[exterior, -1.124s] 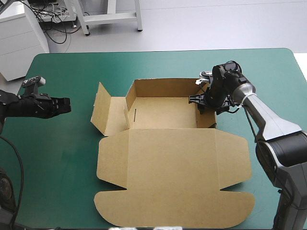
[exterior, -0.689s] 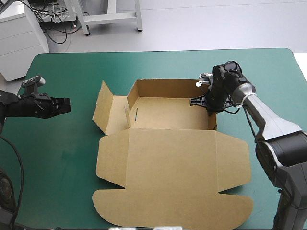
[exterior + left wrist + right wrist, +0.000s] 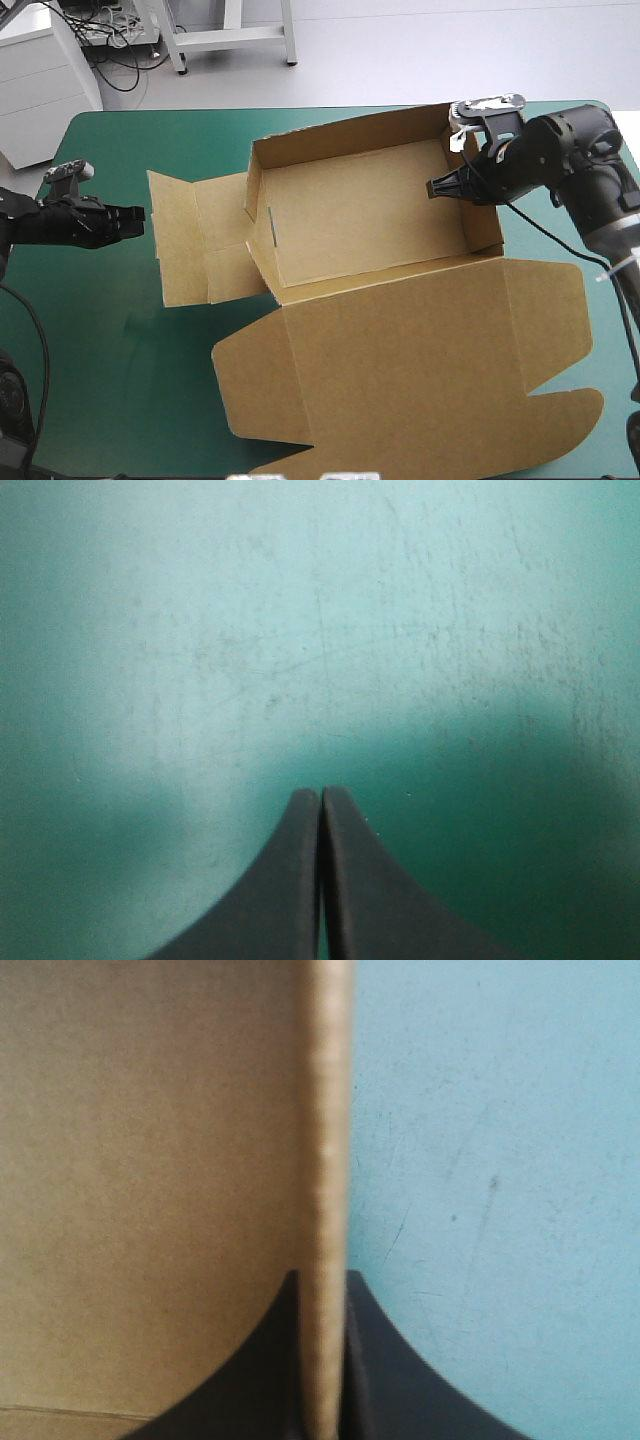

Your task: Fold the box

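The brown box (image 3: 360,215) is an open tray with its back and side walls raised, tilted and lifted at its right end. Its wide lid (image 3: 430,360) slopes toward the table's front edge, and a side flap (image 3: 190,240) lies spread to the left. My right gripper (image 3: 437,188) is shut on the tray's right wall. In the right wrist view that wall's edge (image 3: 325,1160) runs straight out from between my right gripper (image 3: 322,1290). My left gripper (image 3: 138,216) is shut on nothing, left of the flap. In its own view the left gripper (image 3: 320,798) hangs over bare cover.
A strip of teal-green cover (image 3: 120,320) shows between the left arm and the box's flap. The lid's rounded tabs (image 3: 590,410) stop short of the table's front right corner. Beyond the tray, the far part of the table (image 3: 180,130) shows bare cover.
My right gripper has shut on the tray's right wall and raised it. The whole box has tipped and shifted toward the front and right. The left arm has stayed put.
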`<state>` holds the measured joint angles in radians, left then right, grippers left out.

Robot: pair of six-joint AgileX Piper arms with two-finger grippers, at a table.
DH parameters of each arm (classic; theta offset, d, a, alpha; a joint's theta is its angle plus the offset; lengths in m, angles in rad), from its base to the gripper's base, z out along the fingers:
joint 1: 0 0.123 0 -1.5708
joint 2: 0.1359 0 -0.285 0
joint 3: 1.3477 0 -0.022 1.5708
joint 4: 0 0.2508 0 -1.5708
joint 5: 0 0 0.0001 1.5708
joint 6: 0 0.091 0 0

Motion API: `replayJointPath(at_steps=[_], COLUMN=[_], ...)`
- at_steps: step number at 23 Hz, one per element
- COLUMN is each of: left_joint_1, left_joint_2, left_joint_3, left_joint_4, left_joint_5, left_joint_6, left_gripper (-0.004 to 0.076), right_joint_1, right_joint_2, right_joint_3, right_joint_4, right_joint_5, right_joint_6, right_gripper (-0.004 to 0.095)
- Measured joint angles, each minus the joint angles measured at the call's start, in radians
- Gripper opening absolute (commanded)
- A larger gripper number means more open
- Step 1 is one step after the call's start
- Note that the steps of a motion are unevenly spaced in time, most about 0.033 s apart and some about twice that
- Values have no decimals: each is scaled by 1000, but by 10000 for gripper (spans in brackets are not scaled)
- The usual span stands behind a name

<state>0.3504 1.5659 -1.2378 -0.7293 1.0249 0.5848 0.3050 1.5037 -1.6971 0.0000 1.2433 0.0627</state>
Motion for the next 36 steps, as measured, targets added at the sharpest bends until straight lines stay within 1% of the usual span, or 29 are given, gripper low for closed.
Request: replayJointPath(at_steps=[2, 3, 4, 6, 11, 13, 14, 19, 22, 26, 31, 36], left_joint_1=[0, 0, 0, 0, 0, 0, 0, -25, -111, -168, -169, -169], left_joint_2=[0, 0, 0, 0, 0, 0, 0, 1, 1, 4, 5, 5], left_joint_3=[0, 0, 0, 0, 0, 0, 0, 0, 0, 0, -20, -28], left_joint_4=[0, 0, 0, -1, -1, -1, -1, -30, -49, -170, -374, -413], left_joint_5=[-8, -11, -10, -4, 8, 9, 12, 74, 124, 182, 184, 184], left_joint_6=[0, 0, 0, 0, 0, 0, -2, -24, -25, -16, 30, 35], left_gripper=[-29, -13, 13, 90, 422, 492, 503, 502, 501, 489, 483, 480], right_joint_1=[0, 0, 0, 0, 0, 0, 0, 0, 0, 0, -2, -15], right_joint_2=[-36, -43, -44, -43, -43, -43, -43, -43, -43, -28, 33, 52], right_joint_3=[0, 0, 0, 0, 0, 0, 0, 0, 0, 0, 0, 0], right_joint_4=[0, 0, 15, 48, 153, 185, 195, 206, 205, 167, 134, 128], right_joint_5=[0, 0, -3, -15, -84, -108, -119, -164, -217, -229, -228, -229], right_joint_6=[-7, -7, -10, -23, -63, -63, -63, -63, -63, -63, -53, -46], right_gripper=[-23, -23, -23, -23, -23, -23, -23, -22, -22, -22, -22, -22])
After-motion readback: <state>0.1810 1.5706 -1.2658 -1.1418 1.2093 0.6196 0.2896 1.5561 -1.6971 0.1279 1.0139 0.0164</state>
